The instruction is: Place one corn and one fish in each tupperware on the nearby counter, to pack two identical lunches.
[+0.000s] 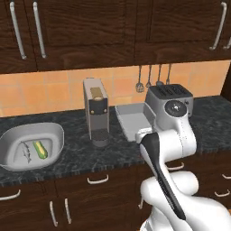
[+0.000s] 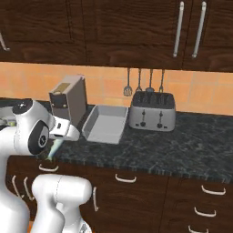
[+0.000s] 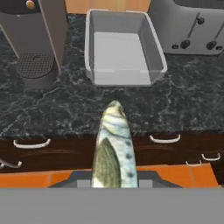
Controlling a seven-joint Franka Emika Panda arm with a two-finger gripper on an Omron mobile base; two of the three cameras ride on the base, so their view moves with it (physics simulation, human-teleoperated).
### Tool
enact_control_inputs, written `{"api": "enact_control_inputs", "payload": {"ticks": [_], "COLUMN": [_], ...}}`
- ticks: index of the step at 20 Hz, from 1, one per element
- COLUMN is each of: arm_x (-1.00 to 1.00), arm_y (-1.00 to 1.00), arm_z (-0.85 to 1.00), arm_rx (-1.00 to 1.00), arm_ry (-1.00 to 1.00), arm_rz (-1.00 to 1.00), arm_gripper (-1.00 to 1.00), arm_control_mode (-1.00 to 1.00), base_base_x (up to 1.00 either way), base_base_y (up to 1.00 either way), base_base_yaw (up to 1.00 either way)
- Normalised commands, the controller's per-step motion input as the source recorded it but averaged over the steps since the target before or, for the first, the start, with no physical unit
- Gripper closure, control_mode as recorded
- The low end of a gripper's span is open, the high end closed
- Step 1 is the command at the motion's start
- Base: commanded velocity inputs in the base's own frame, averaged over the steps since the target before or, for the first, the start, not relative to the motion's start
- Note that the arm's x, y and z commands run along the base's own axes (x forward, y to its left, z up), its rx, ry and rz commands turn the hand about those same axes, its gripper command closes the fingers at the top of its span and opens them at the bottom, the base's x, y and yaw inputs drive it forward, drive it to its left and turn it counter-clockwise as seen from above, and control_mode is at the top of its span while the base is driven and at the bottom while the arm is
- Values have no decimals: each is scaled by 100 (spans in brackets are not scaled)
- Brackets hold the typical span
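Note:
A silvery-grey fish (image 3: 114,144) sticks out of my gripper (image 3: 114,177), which is shut on it, in front of the counter (image 3: 52,105) edge; its tip points at the rectangular tupperware (image 3: 122,52), whose floor shows bare. From the right base view the fish (image 2: 54,146) hangs under my hand, short of that container (image 2: 105,123). At the left of the counter, the oval tupperware (image 1: 54,131) holds a second fish (image 1: 25,152) and a corn (image 1: 40,149) side by side. My arm hides part of the rectangular tupperware (image 1: 131,118).
A grey coffee machine (image 1: 95,110) stands left of the rectangular container, and a silver toaster (image 1: 169,97) right of it. Utensils (image 1: 153,76) hang on the tiled wall behind. Dark cabinets with silver handles (image 3: 164,139) run below the counter edge.

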Motion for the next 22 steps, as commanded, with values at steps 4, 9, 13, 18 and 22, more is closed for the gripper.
{"api": "enact_control_inputs", "payload": {"ticks": [4,9,13,18,22], "arm_x": [0,0,7,63,98], "arm_y": [0,0,-4,-33,-23], "arm_z": [0,0,-12,-39,-21], "arm_rx": [0,0,0,0,0], "arm_ry": [0,0,0,3,4], "arm_rz": [0,0,-1,0,1], "arm_gripper": [100,100,100,100,100], "arm_control_mode": [100,100,-100,-100,-100], "base_base_x": [58,50,14,0,0], "base_base_y": [26,-6,0,0,0], "base_base_yaw": [-21,-9,-2,0,0]}}
